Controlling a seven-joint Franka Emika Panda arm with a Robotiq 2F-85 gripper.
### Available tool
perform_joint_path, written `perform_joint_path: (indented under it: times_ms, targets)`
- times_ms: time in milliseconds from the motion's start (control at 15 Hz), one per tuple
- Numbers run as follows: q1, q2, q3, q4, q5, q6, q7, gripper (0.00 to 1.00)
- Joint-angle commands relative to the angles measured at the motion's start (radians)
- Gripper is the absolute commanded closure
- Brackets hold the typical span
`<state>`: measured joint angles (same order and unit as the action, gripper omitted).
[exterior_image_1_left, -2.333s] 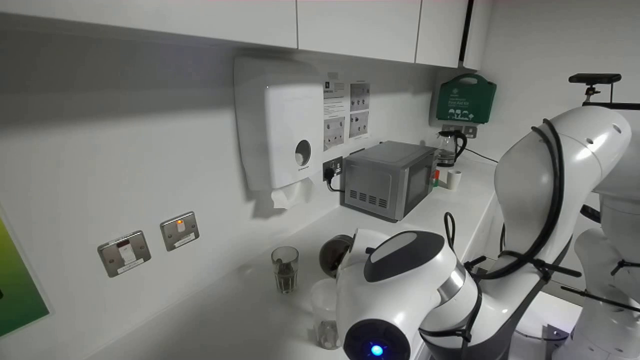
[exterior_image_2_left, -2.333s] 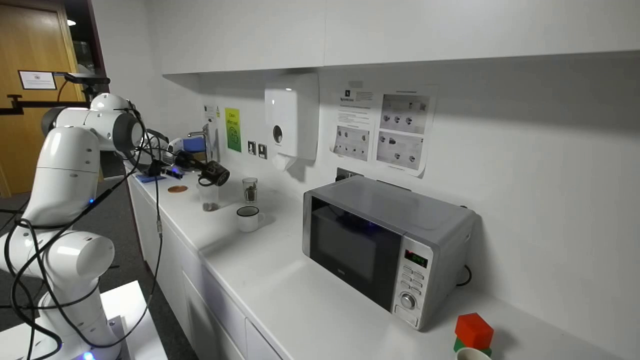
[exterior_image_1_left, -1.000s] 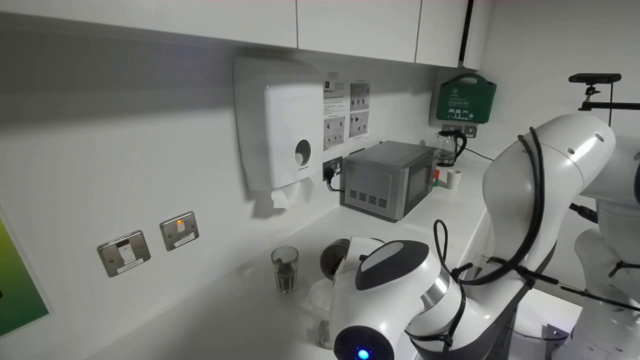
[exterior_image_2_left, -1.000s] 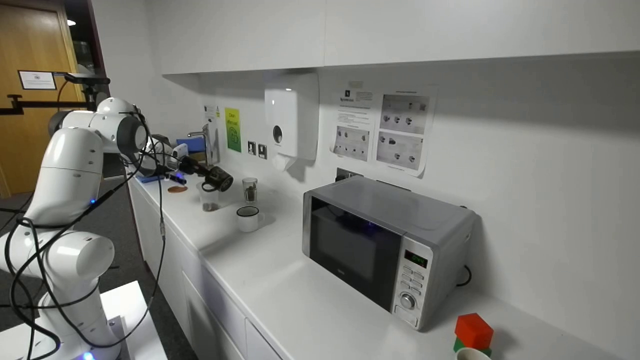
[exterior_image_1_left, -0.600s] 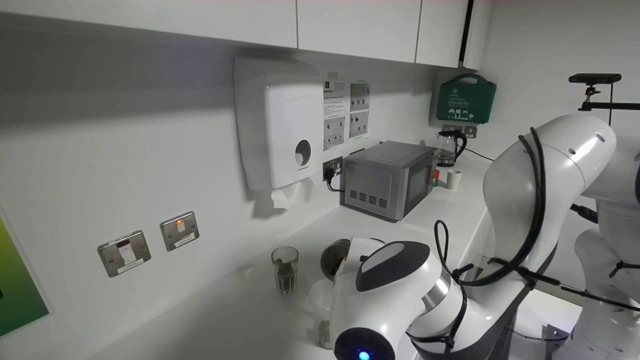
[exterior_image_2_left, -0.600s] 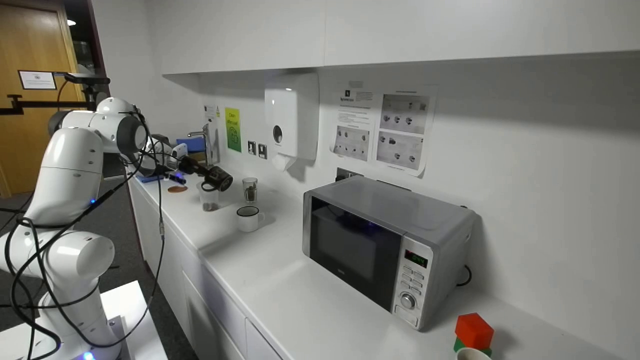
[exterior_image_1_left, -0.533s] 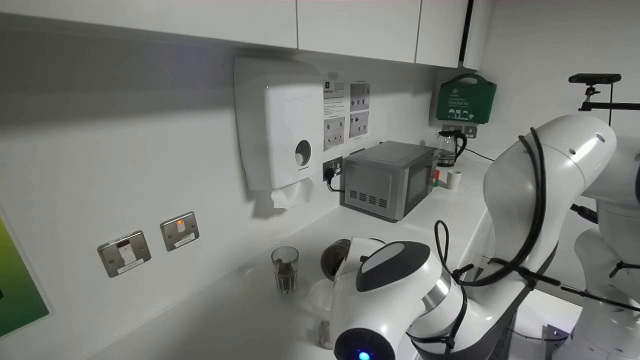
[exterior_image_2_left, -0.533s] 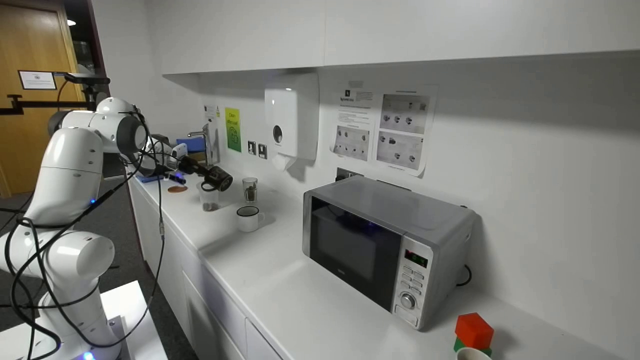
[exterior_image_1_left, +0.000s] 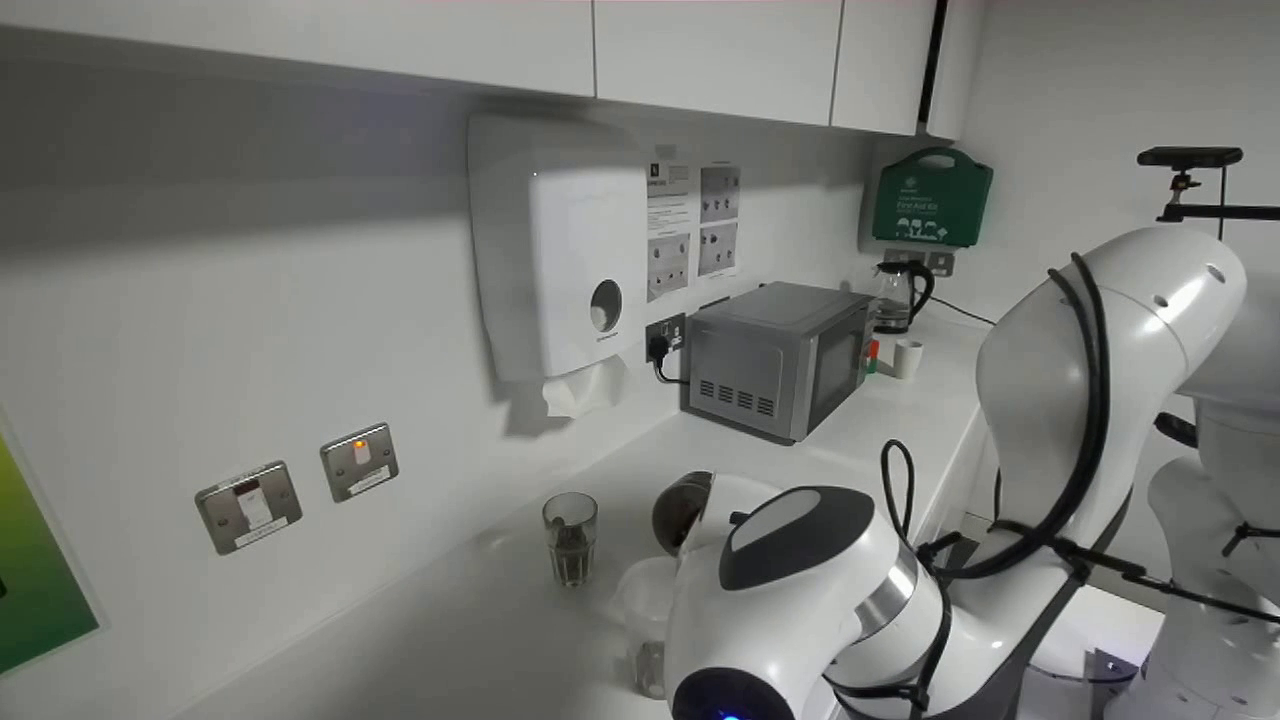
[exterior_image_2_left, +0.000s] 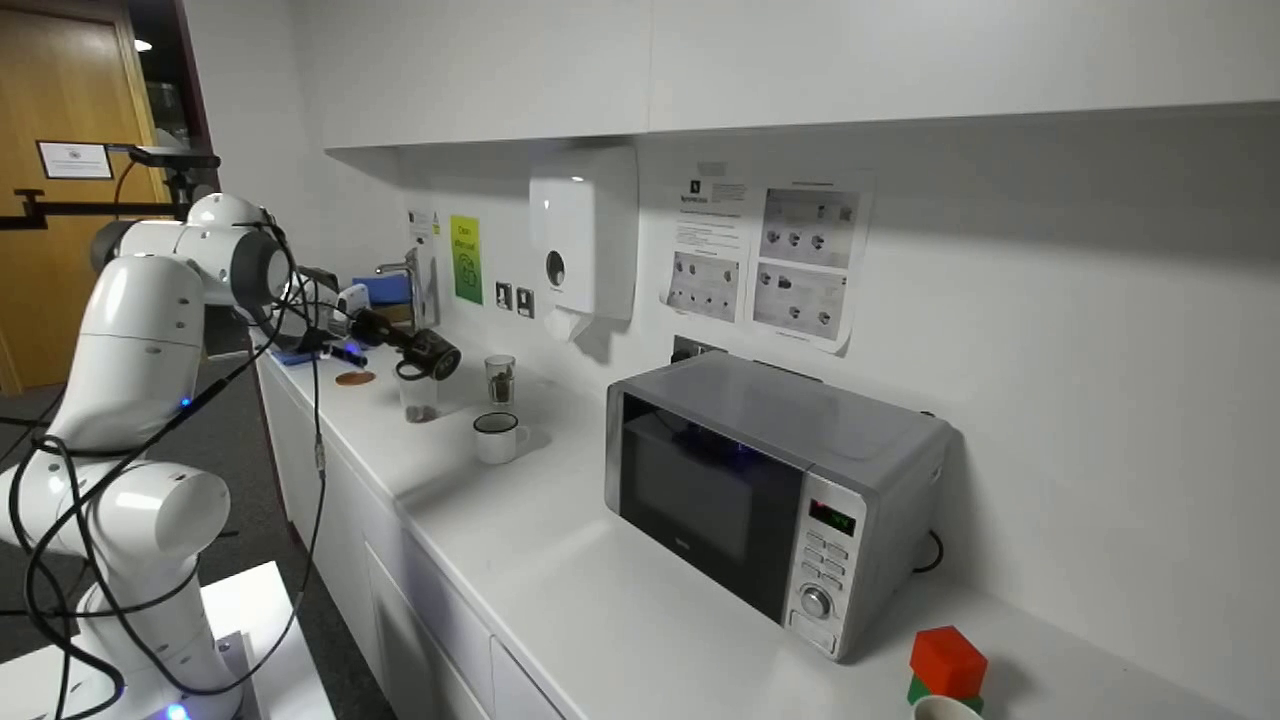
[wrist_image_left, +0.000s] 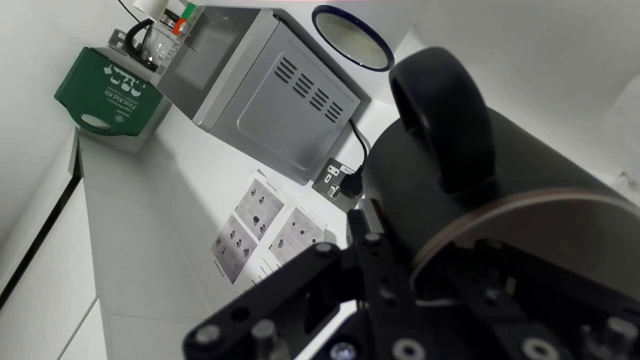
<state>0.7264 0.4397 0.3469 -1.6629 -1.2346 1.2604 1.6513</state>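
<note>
Above the far left of the counter (exterior_image_2_left: 560, 530) in an exterior view, the black mug (exterior_image_2_left: 433, 354) is held tilted, pinched by its wall in the gripper (exterior_image_2_left: 402, 339), already lifted, not yet set down.

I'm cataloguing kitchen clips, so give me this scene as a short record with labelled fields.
Held: dark mug, tilted, above the counter
Jaws: shut on the mug at its rim
Upright on counter: white mug, drinking glass, clear cup
Appliance: microwave, door shut
Wall-mounted: paper towel dispenser, green first aid kit
</note>
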Motion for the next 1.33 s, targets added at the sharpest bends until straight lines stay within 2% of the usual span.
perform_joint_path:
  times_ms: [0, 200, 733, 1267]
  targets:
    - [0.027, 0.014, -0.011, 0.058, 0.022, -0.110, -0.019, 0.98]
    - [0.037, 0.044, -0.017, 0.099, 0.016, -0.175, -0.046, 0.98]
    - [0.061, 0.139, -0.042, 0.227, 0.002, -0.258, -0.115, 0.98]
    - [0.112, 0.228, -0.096, 0.367, -0.016, -0.331, -0.205, 0.98]
